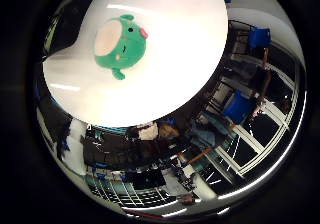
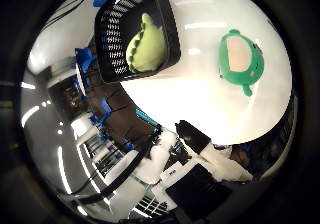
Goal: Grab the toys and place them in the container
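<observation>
A green round plush toy (image 2: 241,61) with a pale belly and a pink cheek lies alone on the white round table (image 2: 200,99). A black mesh container (image 2: 115,39) stands near the table's edge, apart from the green toy. Inside it rests a yellow-green plush toy (image 2: 147,46). White and black parts of my hand (image 2: 200,166) show at the edge of the thumb side view, away from both toys and well above the table. Nothing is held against the palm.
Beyond the table's edge (image 1: 150,119) are blue chairs (image 1: 239,106), desks and large windows of the room. The bare tabletop lies between the green toy and the container.
</observation>
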Tool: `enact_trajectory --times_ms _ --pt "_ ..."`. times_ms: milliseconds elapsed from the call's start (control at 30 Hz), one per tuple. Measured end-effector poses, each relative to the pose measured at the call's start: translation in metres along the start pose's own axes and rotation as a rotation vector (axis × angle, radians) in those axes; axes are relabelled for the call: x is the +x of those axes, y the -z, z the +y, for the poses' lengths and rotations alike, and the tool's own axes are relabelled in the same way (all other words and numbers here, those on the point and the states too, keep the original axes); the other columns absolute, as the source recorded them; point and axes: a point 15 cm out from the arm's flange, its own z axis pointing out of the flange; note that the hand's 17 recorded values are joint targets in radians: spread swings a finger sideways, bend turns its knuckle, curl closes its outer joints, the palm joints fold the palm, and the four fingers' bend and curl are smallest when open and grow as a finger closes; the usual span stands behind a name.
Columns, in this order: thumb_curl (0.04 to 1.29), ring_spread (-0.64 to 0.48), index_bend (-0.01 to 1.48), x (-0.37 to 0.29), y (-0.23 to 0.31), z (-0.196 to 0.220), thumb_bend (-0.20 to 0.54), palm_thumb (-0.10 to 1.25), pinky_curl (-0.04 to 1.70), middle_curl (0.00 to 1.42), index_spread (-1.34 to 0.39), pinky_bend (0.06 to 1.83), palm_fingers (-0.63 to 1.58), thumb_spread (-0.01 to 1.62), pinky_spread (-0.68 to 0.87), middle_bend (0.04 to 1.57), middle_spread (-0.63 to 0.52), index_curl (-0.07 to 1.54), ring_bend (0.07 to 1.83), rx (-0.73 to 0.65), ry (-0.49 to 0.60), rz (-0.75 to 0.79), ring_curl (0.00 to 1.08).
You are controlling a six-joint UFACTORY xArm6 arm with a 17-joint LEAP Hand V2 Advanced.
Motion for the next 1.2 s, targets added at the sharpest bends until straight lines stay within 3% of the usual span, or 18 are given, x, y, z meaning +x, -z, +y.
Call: enact_trajectory --times_ms 433,833,933,1000,1033,1067,1133,1200 --pt "0.34 0.19 0.16 0.027 -0.058 -0.017 -0.021 0.69 0.25 0.33 -0.37 0.52 0.11 0.99 0.43 0.20 0.03 0.27 0.31 0.041 -0.024 0.038 0.25" --pt "0.35 0.19 0.16 0.050 -0.099 -0.014 -0.023 0.73 0.27 0.32 -0.37 0.50 0.11 0.98 0.43 0.20 0.05 0.27 0.30 -0.053 -0.040 0.047 0.25" --pt "0.35 0.18 0.16 0.053 -0.104 -0.022 -0.025 0.74 0.25 0.34 -0.33 0.45 0.20 0.97 0.43 0.25 -0.01 0.27 0.32 -0.042 -0.047 0.054 0.25" --pt "0.35 0.09 0.15 0.056 -0.103 -0.027 -0.025 0.74 0.24 0.37 -0.31 0.40 0.34 0.97 0.41 0.34 -0.10 0.27 0.41 -0.024 -0.057 0.065 0.27" --pt "0.35 0.01 0.15 0.057 -0.103 -0.028 -0.024 0.74 0.23 0.39 -0.31 0.39 0.45 0.97 0.37 0.40 -0.14 0.26 0.47 -0.018 -0.060 0.068 0.28" --pt "0.35 -0.12 0.15 0.059 -0.103 -0.029 -0.025 0.74 0.22 0.44 -0.31 0.41 0.61 0.97 0.20 0.49 -0.22 0.27 0.60 -0.011 -0.064 0.070 0.32" --pt "0.34 -0.28 0.15 0.064 -0.102 -0.029 -0.035 0.71 0.28 0.51 -0.35 0.64 0.90 0.98 -0.19 0.57 -0.31 0.26 0.84 0.005 -0.072 0.075 0.41" --pt "0.32 -0.34 0.21 0.068 -0.100 -0.031 -0.037 0.65 0.35 0.59 -0.41 0.81 1.04 1.02 -0.35 0.65 -0.37 0.31 0.96 0.026 -0.077 0.077 0.49"
